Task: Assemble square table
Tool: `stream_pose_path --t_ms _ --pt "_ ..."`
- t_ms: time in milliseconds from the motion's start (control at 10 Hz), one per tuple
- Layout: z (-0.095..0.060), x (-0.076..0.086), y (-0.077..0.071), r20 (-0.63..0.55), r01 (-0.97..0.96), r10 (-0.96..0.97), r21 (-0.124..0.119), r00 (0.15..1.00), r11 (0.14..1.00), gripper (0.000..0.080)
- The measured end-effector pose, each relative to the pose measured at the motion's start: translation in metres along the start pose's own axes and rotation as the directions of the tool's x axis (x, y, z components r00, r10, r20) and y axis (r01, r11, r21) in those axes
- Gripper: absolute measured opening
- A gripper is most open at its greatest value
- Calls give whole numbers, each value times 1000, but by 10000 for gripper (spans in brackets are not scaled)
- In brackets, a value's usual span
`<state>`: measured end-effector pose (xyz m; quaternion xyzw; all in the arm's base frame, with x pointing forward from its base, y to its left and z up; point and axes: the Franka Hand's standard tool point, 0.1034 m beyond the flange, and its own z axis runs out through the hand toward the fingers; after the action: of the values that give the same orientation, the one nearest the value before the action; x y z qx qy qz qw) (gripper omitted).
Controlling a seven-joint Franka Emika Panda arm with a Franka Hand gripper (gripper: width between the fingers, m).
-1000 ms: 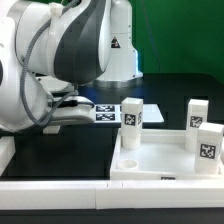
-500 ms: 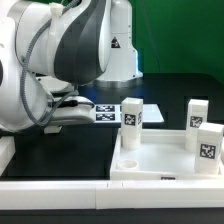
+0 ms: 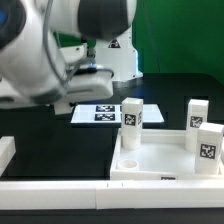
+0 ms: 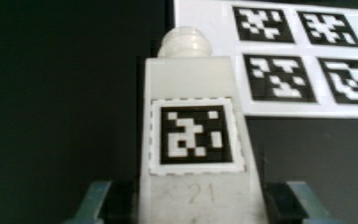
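Your gripper (image 4: 194,200) has its two grey fingers (image 4: 98,197) closed partway against the flanks of one white leg (image 4: 194,120), low in the wrist view; that leg runs up the centre of the frame and looks held. In the exterior view the arm's bulk fills the upper left, so you cannot see the grip from there.

To do this step well, I'd judge you should keep the leg square between the fingers and carry it without tilt, since the rounded stub at its far end has to meet a socket cleanly. Check that the fingers press on the flat sides, not the edges.

The leg is a chunky, blocky post of smooth matt plastic with a black-and-white square tag on its face. Past its tip, in the upper right of the wrist view, lies the marker board (image 4: 309,50), thin and flat, printed with several tags.

In the exterior view, the square table (image 3: 150,160) sits at lower right, a white slab with a raised rim. Three more legs stand upright there (image 3: 131,122), (image 3: 197,114), (image 3: 207,146), near its back and right side.
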<state>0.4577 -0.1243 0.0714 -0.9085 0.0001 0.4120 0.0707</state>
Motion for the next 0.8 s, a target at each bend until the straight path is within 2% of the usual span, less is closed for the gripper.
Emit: stream_pose_path --t_ms 100,200,300,400,500,600,700,800 --pt "-16 -7 -5 -91 1 1 23 996 1000 284" --pt "-17 -7 -2 -155 -9 15 39 988 999 284" --pt "-18 -5 0 -204 -10 16 30 979 1000 284" --pt "-24 1 0 -313 -10 15 17 950 1000 284" --pt "-26 -1 -2 -373 -22 27 19 928 1000 284" --pt "-46 1 -15 -419 -20 26 19 908 1000 284" --pt "-74 8 -25 -511 -11 17 14 860 1000 284" --pt "-94 10 -33 -580 -39 47 27 813 999 284"
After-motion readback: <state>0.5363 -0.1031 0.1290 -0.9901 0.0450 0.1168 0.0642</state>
